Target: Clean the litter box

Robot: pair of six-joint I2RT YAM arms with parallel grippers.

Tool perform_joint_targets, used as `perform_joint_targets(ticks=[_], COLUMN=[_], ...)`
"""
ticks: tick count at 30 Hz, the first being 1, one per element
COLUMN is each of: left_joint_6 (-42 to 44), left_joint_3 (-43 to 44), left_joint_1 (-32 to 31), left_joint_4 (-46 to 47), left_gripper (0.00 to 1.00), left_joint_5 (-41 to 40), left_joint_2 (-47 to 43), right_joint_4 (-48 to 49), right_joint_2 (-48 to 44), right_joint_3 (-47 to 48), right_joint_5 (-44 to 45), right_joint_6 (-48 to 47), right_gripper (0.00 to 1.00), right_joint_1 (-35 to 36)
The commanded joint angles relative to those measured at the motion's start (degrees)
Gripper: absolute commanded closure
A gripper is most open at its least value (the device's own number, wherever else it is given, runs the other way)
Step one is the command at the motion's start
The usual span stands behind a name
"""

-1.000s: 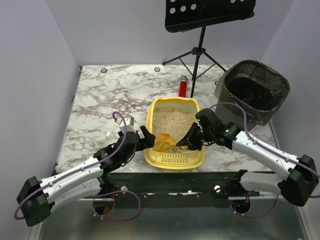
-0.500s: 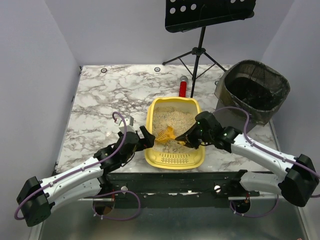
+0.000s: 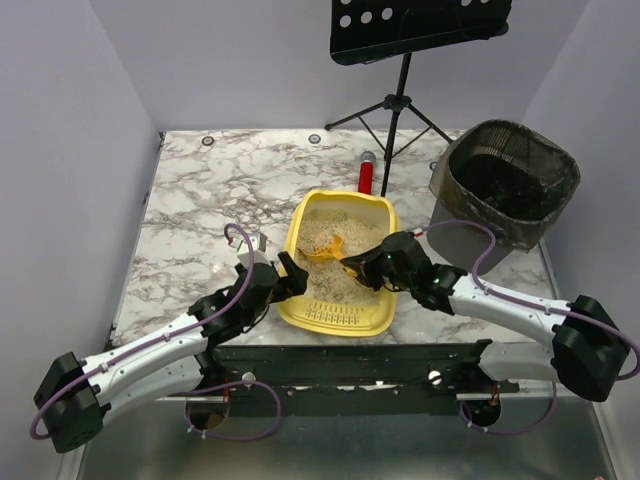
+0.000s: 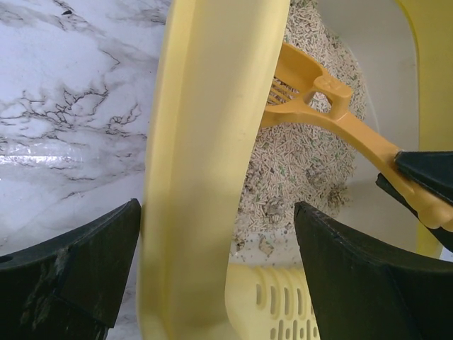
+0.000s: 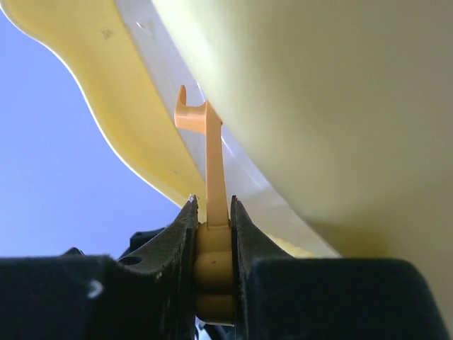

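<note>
The left gripper (image 3: 291,276) stands spread wide, gripping nothing, with its fingers (image 4: 85,262) on either side of the left wall of the yellow litter box (image 3: 340,318). The box sits mid-bench by the near edge. Inside it, an orange scoop (image 3: 328,247) meets the litter (image 3: 322,225), its handle pinched tight in the right gripper (image 3: 353,263).

Plain pale grey-lilac walls (image 3: 70,150) round a marble-top table (image 3: 220,190), w/ black music stand (image 3: 420,25) at back, even light.
</note>
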Motion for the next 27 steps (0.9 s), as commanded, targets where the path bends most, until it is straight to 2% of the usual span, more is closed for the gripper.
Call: perform_joint_targets(ticks=[1, 5, 9, 19, 27], left_joint_6=[-1.46, -1.29, -0.76, -0.49, -0.58], left_joint_3=[-1.71, -2.67, -2.76, -3.03, -2.59], left_joint_1=[-0.08, -0.08, -0.08, -0.08, -0.08], left_joint_4=[0.77, 4.1, 6.05, 8.95, 9.74], left_gripper=[0.06, 0.08, 0.11, 0.15, 0.15], left_joint_5=[2.52, 6.22, 9.3, 15.02, 15.02], left_joint_2=[0.74, 1.88, 3.55, 4.87, 3.73], right_joint_4=[-3.17, -4.05, -0.02, 24.66, 28.73], right_joint_2=[2.86, 4.88, 8.75, 16.03, 19.65], right_joint_3=[-2.94, -1.53, -1.7, -6.89, -9.26], right_joint_5=[11.5, 15.54, 17.92, 20.21, 16.7], right_joint_6=[3.79, 3.17, 1.24, -6.31, -5.53], right_gripper=[1.0, 1.0, 1.0, 1.0, 1.0], right_joint_1=[-0.29, -0.11, 0.15, 1.29, 1.29])
